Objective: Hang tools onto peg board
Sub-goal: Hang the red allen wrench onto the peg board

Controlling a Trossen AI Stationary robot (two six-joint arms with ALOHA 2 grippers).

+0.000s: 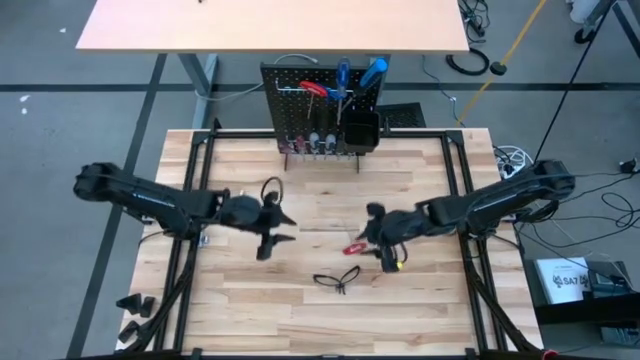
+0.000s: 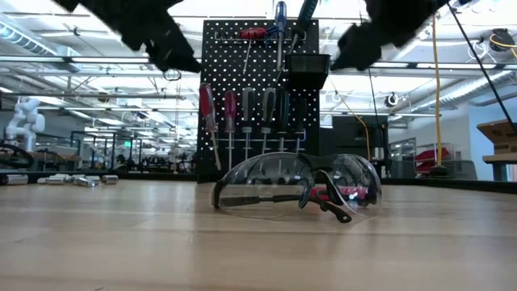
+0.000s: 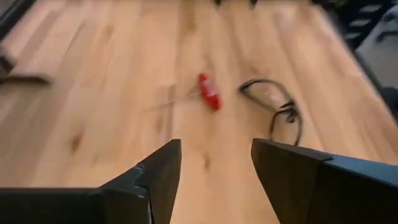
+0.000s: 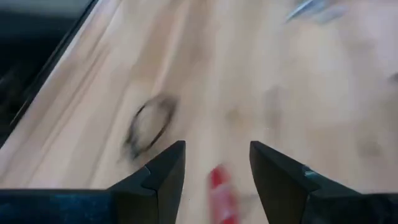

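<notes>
Glasses (image 1: 337,279) lower centre plus red hex key (image 1: 354,247) unhung; right gripper (image 1: 383,244) jaws apart over key, left gripper (image 1: 272,228) apart, empty; next: descend, clamp handle.

We can read almost no writing here. A white box (image 1: 567,279) on the floor, right of the surface, carries dark lettering that looks like 'SA7'. We find no legible label on the peg board (image 1: 322,105) or the tools (image 1: 338,84).
</notes>
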